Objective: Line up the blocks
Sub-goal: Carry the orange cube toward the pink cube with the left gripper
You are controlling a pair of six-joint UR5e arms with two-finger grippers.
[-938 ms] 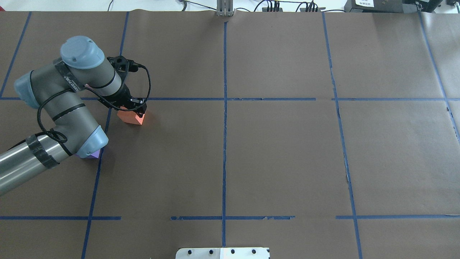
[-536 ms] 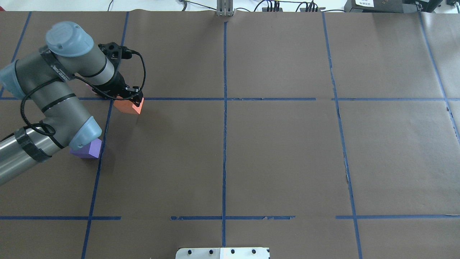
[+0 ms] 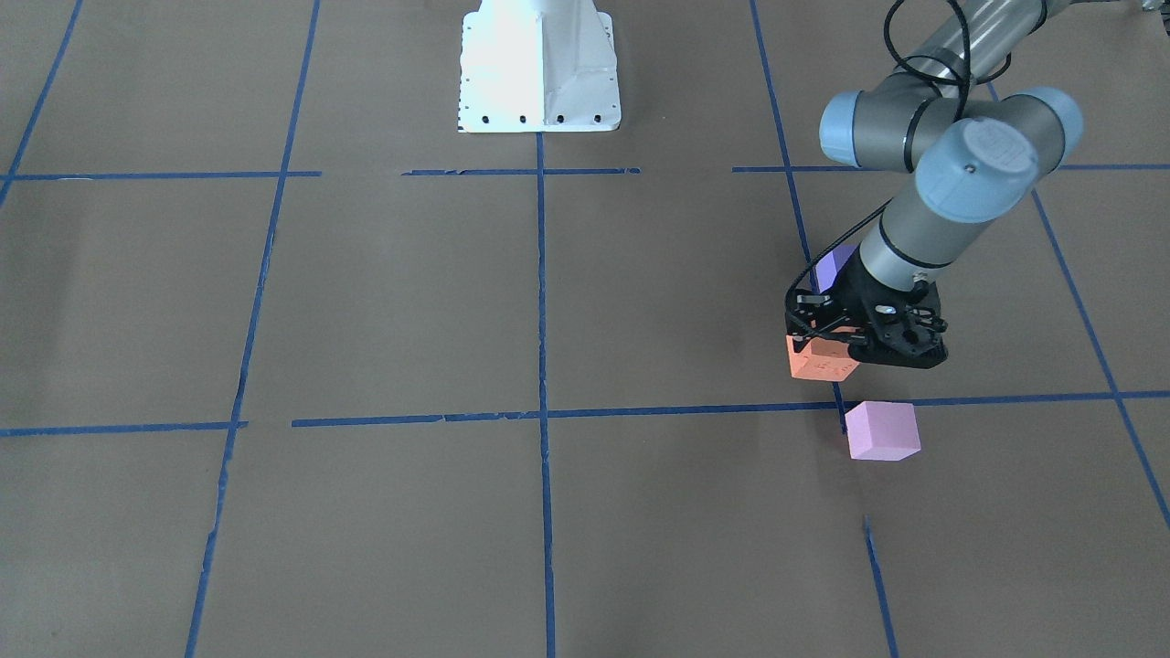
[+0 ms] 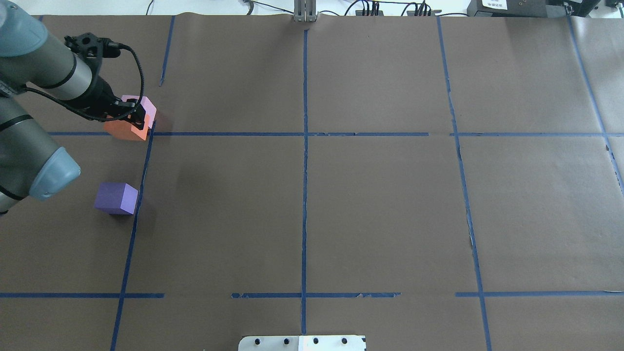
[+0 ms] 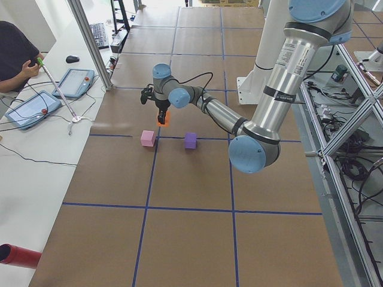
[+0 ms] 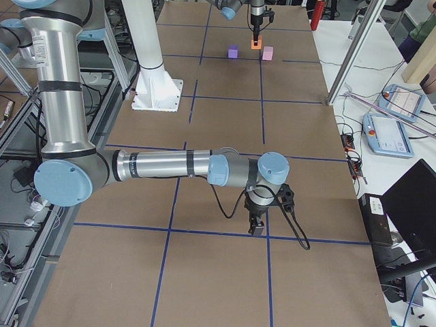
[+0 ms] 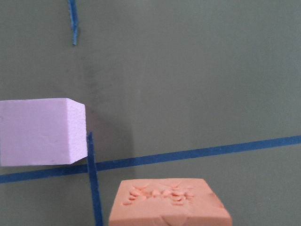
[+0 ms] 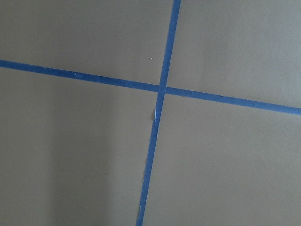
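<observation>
My left gripper [image 4: 130,118] is shut on the orange block [image 4: 126,130] and holds it well above the table, over a blue tape crossing. The pink block [image 4: 147,108] rests on the table right behind it, partly hidden by the fingers. In the left wrist view the orange block [image 7: 169,203] is at the bottom and the pink block [image 7: 41,132] is at the left. The purple block [image 4: 116,198] sits apart, nearer the robot. In the front-facing view the orange block [image 3: 821,358] hangs between the purple block [image 3: 834,267] and the pink block [image 3: 881,429]. My right gripper [image 6: 257,226] hovers far away; it is empty, but I cannot tell whether it is open or shut.
Blue tape lines [image 4: 304,146] grid the brown table. The white robot base [image 3: 537,68] stands at the robot's edge. A metal post [image 4: 305,10] stands at the far edge. An operator [image 5: 15,57] and tablets [image 5: 73,82] are beside the table.
My left gripper has carried the orange block to the left and slightly away from the robot, and higher above the table. The arm has uncovered the purple block.
</observation>
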